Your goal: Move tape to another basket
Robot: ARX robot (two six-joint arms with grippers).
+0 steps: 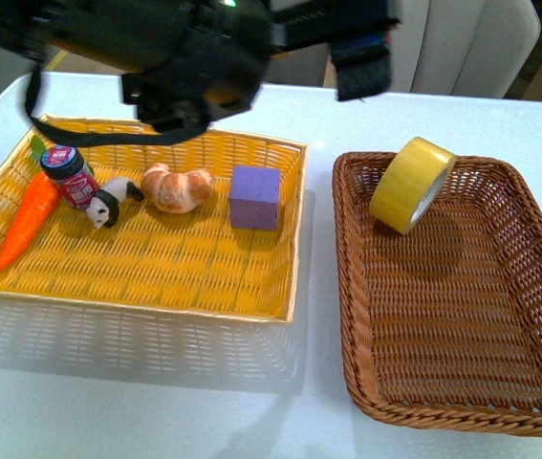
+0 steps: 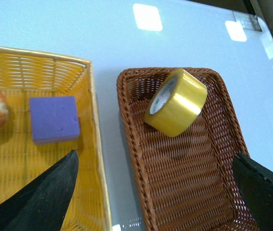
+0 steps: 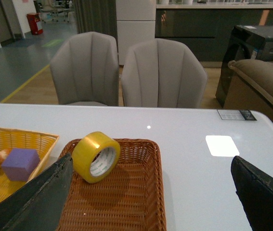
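The tape (image 1: 412, 184), a wide yellow roll with a pale core, stands tilted against the far left corner inside the brown wicker basket (image 1: 462, 325). It also shows in the left wrist view (image 2: 177, 102) and the right wrist view (image 3: 95, 156). My left gripper (image 2: 154, 158) is open and empty, above the gap between the tray and the basket (image 2: 189, 187) and nearer than the tape. My left arm (image 1: 194, 57) is a dark blur over the tray's far edge. My right gripper (image 3: 150, 161) is open and empty, high beside the basket (image 3: 126, 202).
A flat yellow woven tray (image 1: 156, 277) lies left of the basket and holds a purple cube (image 1: 255, 196), a croissant (image 1: 177, 187), a panda toy (image 1: 108, 204), a small jar (image 1: 70, 175) and a carrot (image 1: 27, 222). Grey chairs (image 3: 162, 72) stand beyond the white table.
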